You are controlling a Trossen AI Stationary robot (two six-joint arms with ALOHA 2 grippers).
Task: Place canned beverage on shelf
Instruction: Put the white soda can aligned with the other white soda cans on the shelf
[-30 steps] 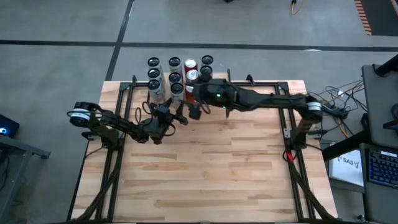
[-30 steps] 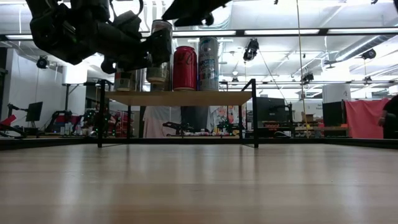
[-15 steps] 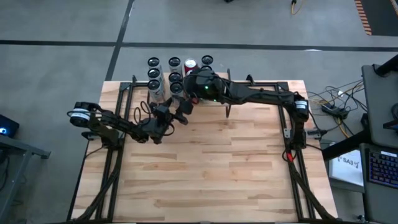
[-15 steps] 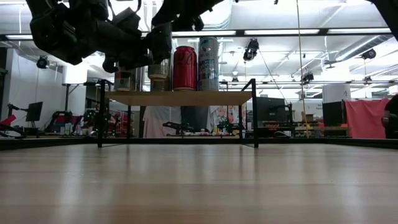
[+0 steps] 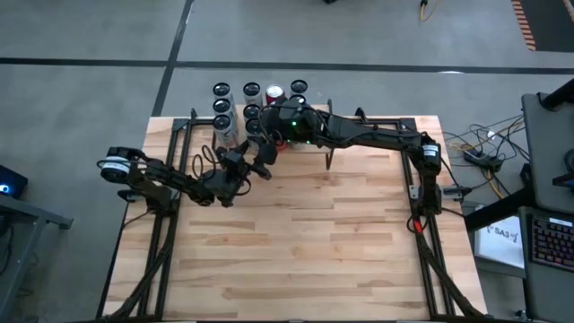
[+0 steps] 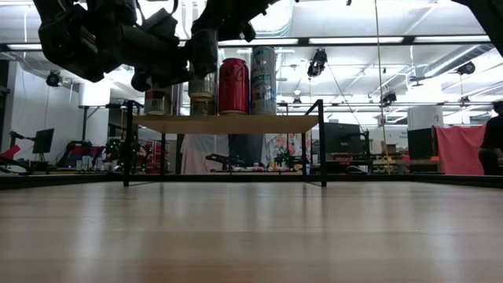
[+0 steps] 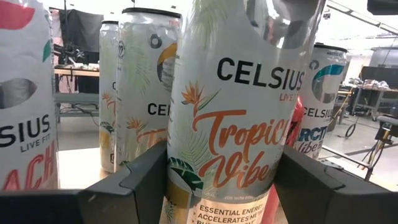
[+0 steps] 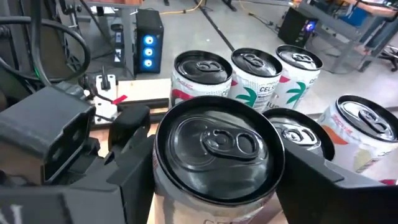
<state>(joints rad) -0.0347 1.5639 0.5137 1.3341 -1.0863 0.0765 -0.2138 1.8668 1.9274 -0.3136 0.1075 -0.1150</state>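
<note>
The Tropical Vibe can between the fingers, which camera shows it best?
The left wrist view: the Tropical Vibe can fills the picture, label readable, between the left hand's fingers. The right wrist view shows only its top. In the low view it is half hidden behind the arms; the high view partly hides it under the right arm.

Tropical Vibe can (image 7: pixel 236 124) between dark jaws, other cans (image 7: pixel 140 81) behind

Plank worktop (image 5: pixel 296 242), light wood. Keyboard (image 5: pixel 549 240) at right edge; computer tower (image 8: pixel 144 41) with blue lights on grey floor (image 5: pixel 90 36)
</note>
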